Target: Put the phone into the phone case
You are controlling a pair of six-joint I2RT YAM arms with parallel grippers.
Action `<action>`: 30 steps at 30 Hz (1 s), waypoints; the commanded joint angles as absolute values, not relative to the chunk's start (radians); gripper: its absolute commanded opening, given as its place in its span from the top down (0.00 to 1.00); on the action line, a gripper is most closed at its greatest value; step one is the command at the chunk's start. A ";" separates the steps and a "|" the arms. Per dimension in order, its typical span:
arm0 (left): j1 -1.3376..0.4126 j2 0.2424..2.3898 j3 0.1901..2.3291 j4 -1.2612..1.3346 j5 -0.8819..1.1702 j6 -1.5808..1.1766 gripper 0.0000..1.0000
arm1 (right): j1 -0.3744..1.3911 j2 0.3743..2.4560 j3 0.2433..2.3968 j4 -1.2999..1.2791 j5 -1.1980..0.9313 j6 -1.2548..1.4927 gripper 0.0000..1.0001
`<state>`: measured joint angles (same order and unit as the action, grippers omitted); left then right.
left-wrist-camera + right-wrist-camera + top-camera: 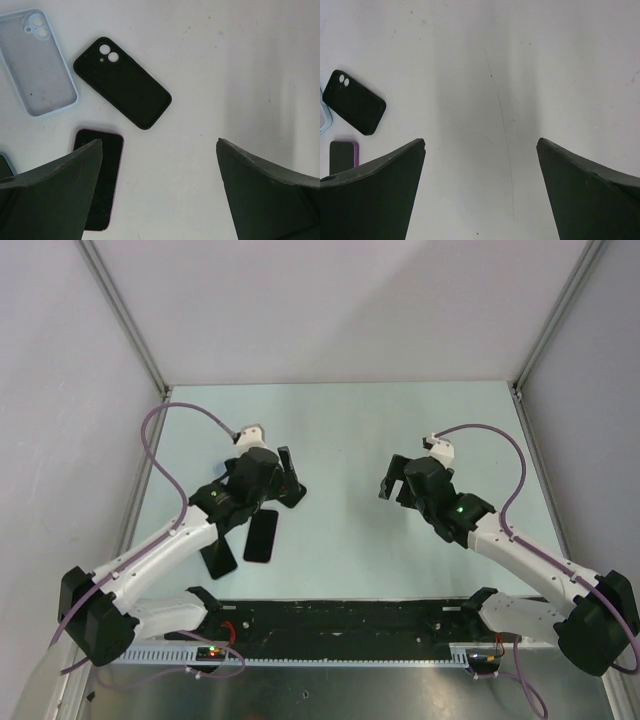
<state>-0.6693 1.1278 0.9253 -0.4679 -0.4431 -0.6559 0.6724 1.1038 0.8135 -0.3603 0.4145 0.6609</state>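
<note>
The pale-blue phone case (pixel 37 62) lies empty, inside up, at the top left of the left wrist view; a sliver of it shows at the left edge of the right wrist view (pixel 324 119). I cannot make it out in the top view. The phone (pixel 102 175), a dark slab with a pinkish rim, lies screen up below it, partly behind my left finger (pixel 50 195); it also shows in the top view (pixel 262 535) and the right wrist view (pixel 342 155). My left gripper (pixel 159 142) (pixel 290 485) is open and empty above the table. My right gripper (pixel 481 141) (pixel 390 480) is open and empty over bare table.
A black phone case (pixel 122 82) with two camera holes lies tilted between the pale-blue case and the phone; it also shows in the other views (pixel 355 102) (pixel 220 558). A teal edge (pixel 2 165) shows at the left. Metal frame posts (pixel 130 325) stand at the back corners.
</note>
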 commanded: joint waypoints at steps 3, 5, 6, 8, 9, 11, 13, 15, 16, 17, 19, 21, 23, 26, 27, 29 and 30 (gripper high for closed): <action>-0.640 1.164 0.958 -0.530 -0.531 -0.754 0.02 | 0.667 1.102 0.830 -0.321 0.405 0.651 0.00; -0.625 1.180 0.963 -0.543 -0.542 -0.787 0.02 | 0.665 1.100 0.829 -0.321 0.400 0.650 0.00; -0.618 1.192 0.967 -0.550 -0.552 -0.810 0.02 | 0.664 1.100 0.829 -0.320 0.396 0.651 0.00; -0.598 1.223 0.975 -0.565 -0.569 -0.859 0.02 | 0.662 1.102 0.830 -0.319 0.382 0.654 0.00; -0.583 1.240 0.981 -0.569 -0.571 -0.879 0.03 | 0.662 1.103 0.830 -0.317 0.374 0.656 0.00; -0.556 1.304 0.995 -0.573 -0.565 -0.922 0.09 | 0.664 1.106 0.829 -0.316 0.358 0.662 0.00; -0.540 1.367 1.019 -0.572 -0.570 -0.948 0.14 | 0.664 1.106 0.830 -0.316 0.345 0.664 0.00; -0.531 1.429 1.050 -0.572 -0.580 -0.964 0.19 | 0.664 1.101 0.829 -0.318 0.338 0.663 0.00; -0.527 1.457 1.064 -0.573 -0.584 -0.969 0.21 | 0.664 1.099 0.829 -0.320 0.336 0.663 0.00; -0.523 1.488 1.083 -0.573 -0.585 -0.972 0.23 | 0.665 1.096 0.830 -0.322 0.335 0.662 0.00; -0.513 1.544 1.113 -0.573 -0.584 -0.979 0.29 | 0.666 1.088 0.829 -0.327 0.333 0.660 0.00; -0.504 1.592 1.137 -0.573 -0.575 -0.988 0.33 | 0.665 1.080 0.830 -0.335 0.332 0.663 0.00; -0.489 1.633 1.152 -0.572 -0.570 -1.004 0.37 | 0.666 1.075 0.829 -0.345 0.334 0.665 0.00; -0.466 1.684 1.170 -0.571 -0.551 -1.023 0.41 | 0.665 1.070 0.830 -0.360 0.338 0.667 0.00; -0.459 1.700 1.174 -0.572 -0.544 -1.029 0.42 | 0.665 1.070 0.830 -0.365 0.340 0.667 0.00; -0.446 1.726 1.180 -0.571 -0.534 -1.035 0.45 | 0.666 1.069 0.830 -0.374 0.342 0.666 0.00; -0.440 1.740 1.185 -0.570 -0.531 -1.037 0.46 | 0.666 1.068 0.830 -0.378 0.343 0.665 0.00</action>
